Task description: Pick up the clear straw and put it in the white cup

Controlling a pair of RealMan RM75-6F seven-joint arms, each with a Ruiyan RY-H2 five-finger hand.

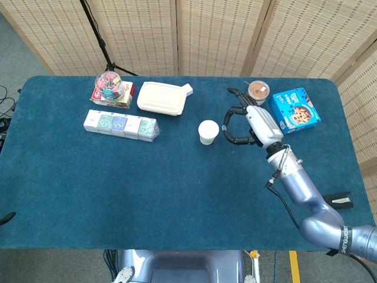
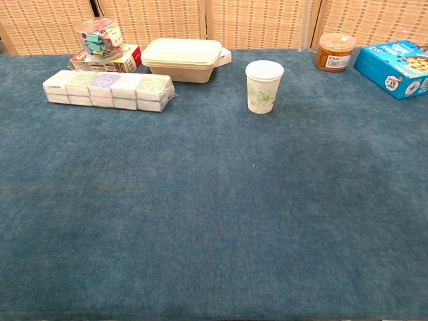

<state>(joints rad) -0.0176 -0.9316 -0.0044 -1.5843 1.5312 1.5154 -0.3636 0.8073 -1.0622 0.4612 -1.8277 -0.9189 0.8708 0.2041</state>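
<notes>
The white cup stands upright mid-table; the chest view shows its green leaf print. My right hand hovers raised just right of the cup, fingers curled toward it. It pinches the clear straw, a faint pale streak between the fingertips, close to the cup's right rim. I cannot tell whether the straw's end is over the opening. The chest view shows the straw faintly at the top, but not the hand. My left hand's fingertip shows at the left edge of the head view.
A brown-lidded jar and a blue cereal box sit behind the right hand. A beige lidded container, a row of small cartons and a jar of clips lie at the back left. A black object rests near the right edge.
</notes>
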